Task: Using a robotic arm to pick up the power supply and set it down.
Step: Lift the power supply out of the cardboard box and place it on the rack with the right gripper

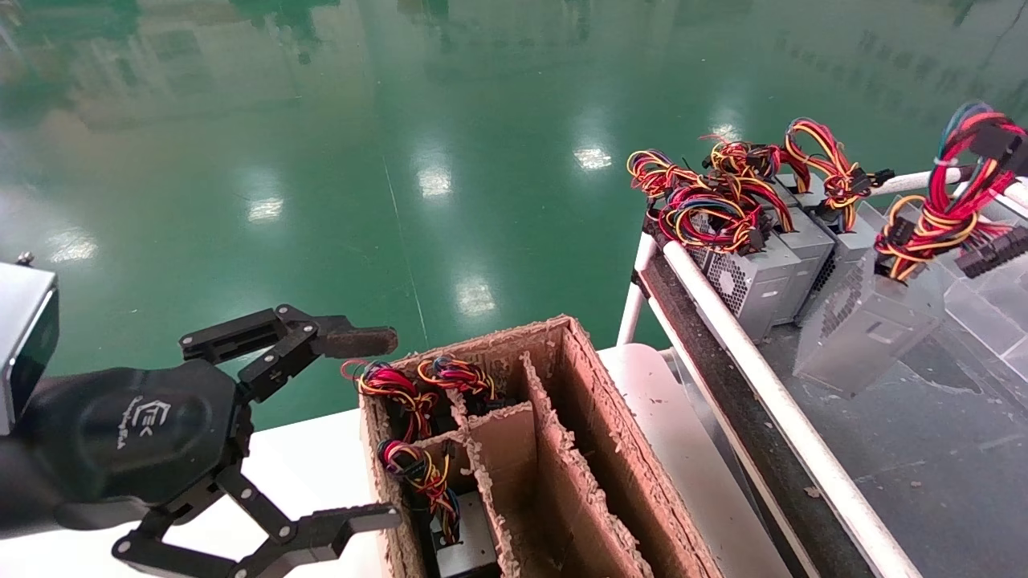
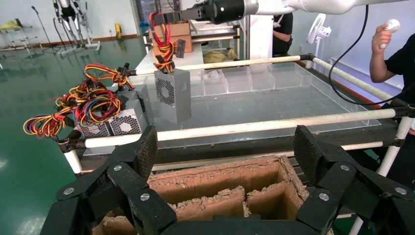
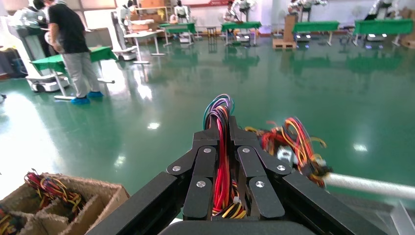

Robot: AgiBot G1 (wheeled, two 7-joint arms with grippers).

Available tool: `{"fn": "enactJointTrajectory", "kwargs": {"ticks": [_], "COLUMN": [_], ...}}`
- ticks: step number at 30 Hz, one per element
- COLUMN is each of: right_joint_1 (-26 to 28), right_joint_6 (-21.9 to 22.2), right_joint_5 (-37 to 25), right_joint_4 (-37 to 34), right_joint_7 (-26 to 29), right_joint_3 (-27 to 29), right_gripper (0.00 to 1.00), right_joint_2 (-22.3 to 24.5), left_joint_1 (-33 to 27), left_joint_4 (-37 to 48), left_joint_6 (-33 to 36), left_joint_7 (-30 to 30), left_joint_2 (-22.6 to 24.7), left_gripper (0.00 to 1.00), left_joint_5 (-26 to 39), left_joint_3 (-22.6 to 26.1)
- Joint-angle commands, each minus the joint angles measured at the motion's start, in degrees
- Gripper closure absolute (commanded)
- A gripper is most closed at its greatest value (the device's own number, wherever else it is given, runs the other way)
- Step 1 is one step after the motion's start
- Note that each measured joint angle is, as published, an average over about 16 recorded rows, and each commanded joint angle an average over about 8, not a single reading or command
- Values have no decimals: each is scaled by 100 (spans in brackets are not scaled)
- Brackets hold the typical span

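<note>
The power supply (image 1: 867, 321), a grey metal box with a perforated vent side, hangs tilted above the dark rack surface at the right, held by its bundle of red, yellow and orange wires (image 1: 948, 201). My right gripper (image 1: 996, 148) is shut on that bundle at the frame's edge. The right wrist view shows its fingers (image 3: 205, 166) clamped on the red wires (image 3: 222, 142). In the left wrist view the same box (image 2: 172, 95) dangles under the right gripper (image 2: 169, 17). My left gripper (image 1: 381, 429) stays open with nothing in it beside the cardboard box, and also shows in its own view (image 2: 226, 147).
A cardboard box with dividers (image 1: 594, 417) sits on the white table and holds wire-bundled supplies (image 1: 401, 393). Several look-alike grey supplies (image 1: 755, 281) stand at the rack's far end behind a white tube rail (image 1: 771, 385). Clear tray compartments (image 2: 244, 81) and a person (image 2: 396, 58) are beyond.
</note>
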Motion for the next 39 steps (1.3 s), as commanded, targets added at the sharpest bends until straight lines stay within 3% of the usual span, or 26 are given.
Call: {"fn": "enactJointTrajectory", "kwargs": {"ticks": [1,11,25,39], "right_joint_1": [12,39,330,526], "right_joint_6": [-13,80,617,989], "right_joint_5": [-31,-303,-620,-694], "right_joint_4": [-101,-300,-507,-696], "right_joint_7": [-47,-245,-579,-757], "right_joint_3": [-22,-230,-445,-491], "right_gripper": [100,100,100,100], "right_joint_2": [42,-299,-1018,-1392], "left_joint_1": [0,-1,-2,-3], "left_joint_4": [0,0,0,0], "left_joint_6": [0,-2,-4,-6], "left_joint_7": [0,2,4,6], "left_joint_2": [0,-2,-3,-5], "left_gripper": [0,0,0,0], "left_joint_5": [0,-3,-6,-9], "left_joint_3": [1,4,8,13]}}
